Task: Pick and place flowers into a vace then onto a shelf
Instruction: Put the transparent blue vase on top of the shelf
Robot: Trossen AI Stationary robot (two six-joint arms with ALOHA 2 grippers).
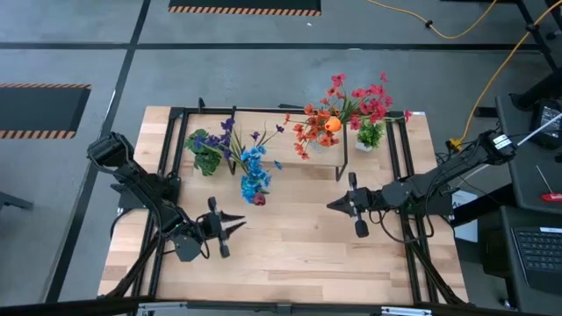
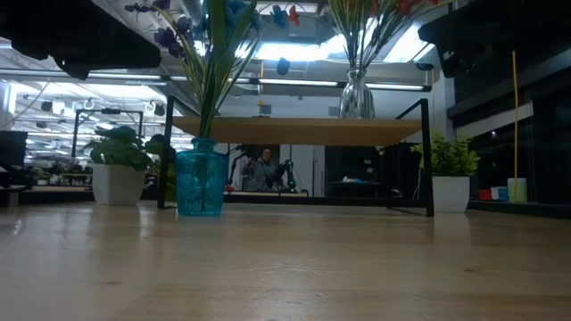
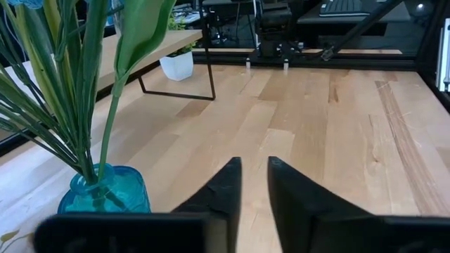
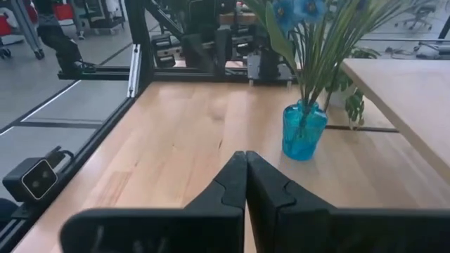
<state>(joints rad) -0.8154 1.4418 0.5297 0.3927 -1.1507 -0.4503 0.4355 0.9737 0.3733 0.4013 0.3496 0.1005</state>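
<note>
Blue vase still on the table, clear vase already up on the shelf; both arms hang back empty.

High view: the blue-and-purple flowers (image 1: pixel 253 167) stand in the blue vase (image 1: pixel 255 191) on the table (image 1: pixel 299 254), just in front of the shelf (image 1: pixel 290 132), apparently awaiting the lift; the red and orange flowers (image 1: pixel 347 110) sit over the shelf's right part. The left end effector (image 1: pixel 235 226) hovers near the vase, the right end effector (image 1: pixel 335 205) on the opposite side, both aimed inward.
Low view: the clear vase (image 2: pixel 356 96) stands on the plank, the blue one below it, beside a potted plant (image 2: pixel 118 165).
Left wrist view: fingers (image 3: pixel 223 191) slightly parted, gripping nothing.
Right wrist view: fingers (image 4: pixel 232 184) pressed together, empty, facing the blue vase.
</note>
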